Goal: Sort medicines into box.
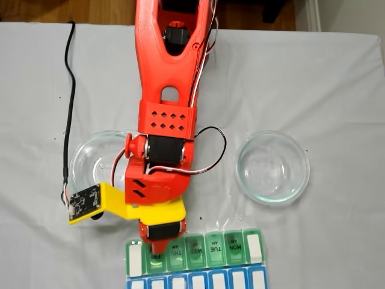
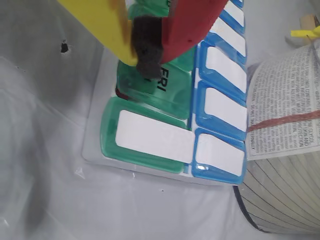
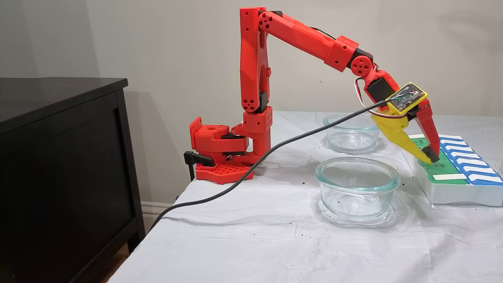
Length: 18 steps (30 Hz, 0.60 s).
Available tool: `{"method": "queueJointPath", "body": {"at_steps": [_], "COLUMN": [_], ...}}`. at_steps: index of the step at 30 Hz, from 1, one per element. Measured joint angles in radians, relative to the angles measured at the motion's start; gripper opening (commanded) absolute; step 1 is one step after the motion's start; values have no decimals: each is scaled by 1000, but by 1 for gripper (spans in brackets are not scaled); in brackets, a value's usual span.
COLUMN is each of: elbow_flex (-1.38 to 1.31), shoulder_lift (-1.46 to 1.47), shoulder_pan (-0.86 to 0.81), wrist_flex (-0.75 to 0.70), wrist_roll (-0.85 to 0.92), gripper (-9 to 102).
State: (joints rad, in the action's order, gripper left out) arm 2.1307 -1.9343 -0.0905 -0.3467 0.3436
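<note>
Directly beneath the closed pincer (image 2: 148, 70) lies the box's (image 2: 145, 157) FRI compartment.

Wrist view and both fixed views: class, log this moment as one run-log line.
gripper: shut, tips at FRI compartment | box: green row beside blue row | glass dishes: look empty

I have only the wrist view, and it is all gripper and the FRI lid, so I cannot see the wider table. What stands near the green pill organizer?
Observer: In a fixed view, the left round clear glass dish and the right one flank the arm, short of the green translucent pill organizer.
Operator: Any balls inside?
Observer: None visible in the right one; the arm covers part of the left.
Operator: How low am I?
Observer: In a fixed view the gripper is down at lid level; contact I cannot tell.
</note>
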Motion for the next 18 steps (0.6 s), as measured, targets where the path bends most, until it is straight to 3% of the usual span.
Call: {"method": "queueJointPath", "body": {"at_steps": [11,18], "elbow_flex": [14,14], "shoulder_lift": [14,15], "shoulder_pan": [31,21], "wrist_flex": [-15,48], "wrist_roll": [-38,-75], "gripper": [0,0]}}
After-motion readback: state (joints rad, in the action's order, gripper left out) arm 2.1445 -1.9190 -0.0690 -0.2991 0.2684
